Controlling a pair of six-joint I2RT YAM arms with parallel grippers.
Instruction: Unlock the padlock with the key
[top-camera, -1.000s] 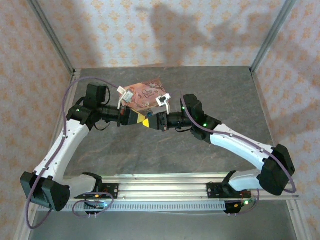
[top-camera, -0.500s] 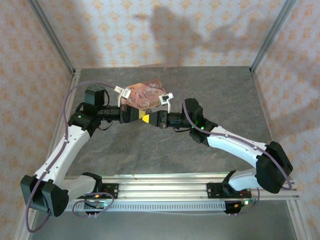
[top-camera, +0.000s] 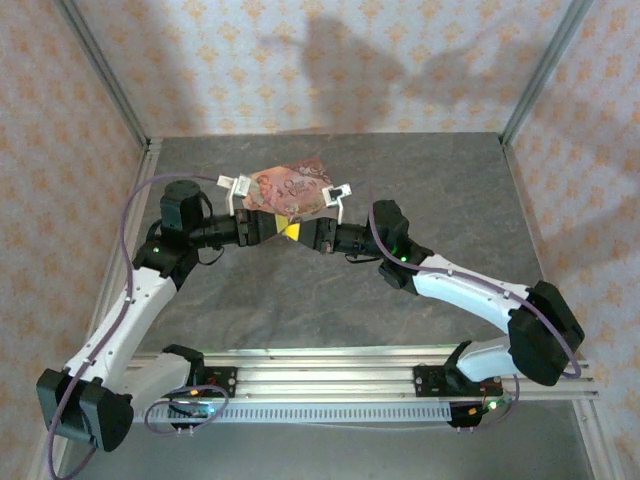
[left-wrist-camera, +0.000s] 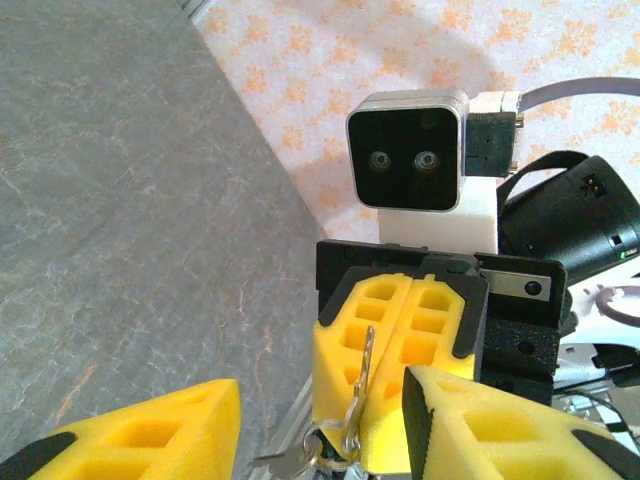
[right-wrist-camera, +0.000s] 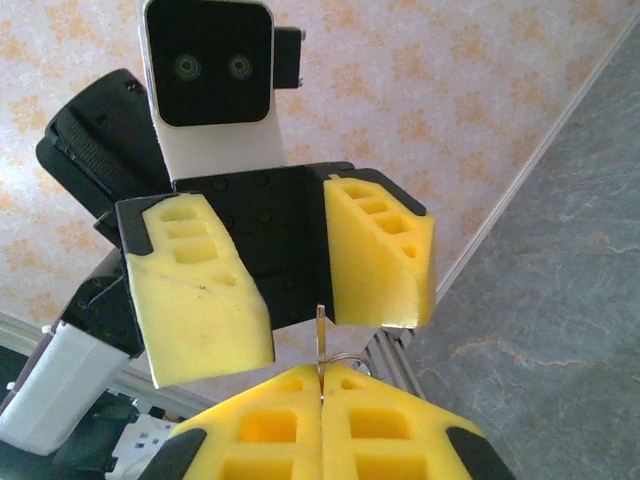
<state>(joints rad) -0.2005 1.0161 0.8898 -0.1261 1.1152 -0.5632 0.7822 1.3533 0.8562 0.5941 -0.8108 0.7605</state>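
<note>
While the right gripper (right-wrist-camera: 322, 385) pinches the key (right-wrist-camera: 320, 328), the left gripper (right-wrist-camera: 295, 310), spread wide, should close squarely on it.

White arm links (top-camera: 128, 312) joined by black joints (top-camera: 182, 205); purple cables (top-camera: 124, 225) routed alongside; yellow honeycombed fingers (right-wrist-camera: 380, 250); green LEDs (top-camera: 403, 258) noted.

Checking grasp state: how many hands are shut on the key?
1: the right hand, its fingers pinching the key. The left hand is open, facing it.
</note>
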